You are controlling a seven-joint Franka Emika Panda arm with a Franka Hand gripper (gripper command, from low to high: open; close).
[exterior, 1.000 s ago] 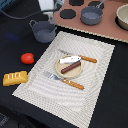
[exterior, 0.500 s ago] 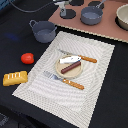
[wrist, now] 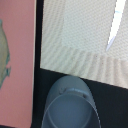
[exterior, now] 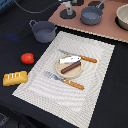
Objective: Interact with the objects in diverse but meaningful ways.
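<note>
While the toy food lies spread on the dark table (exterior: 115, 95), the gripper is at the top edge of the exterior view; it is open.
Bread loaf (exterior: 14, 77) farthest toward the exterior view's left; tomato (exterior: 27, 58) beside it; grey pot (exterior: 43, 31) (wrist: 68, 106) behind; sausage (exterior: 71, 67) and silvery piece (exterior: 69, 60) on the plate (exterior: 69, 73) upon the placemat (exterior: 95, 75).

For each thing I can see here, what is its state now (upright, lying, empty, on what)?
Grey pot: upright, empty, on the dark table beside the placemat.
Plate: on the placemat, holding food.
Sausage: lying on the plate.
Silvery flat piece: lying on the plate.
Fork: lying flat on the placemat.
Knife: lying flat on the placemat.
Tomato: on the table.
Bread loaf: on the table.
</note>
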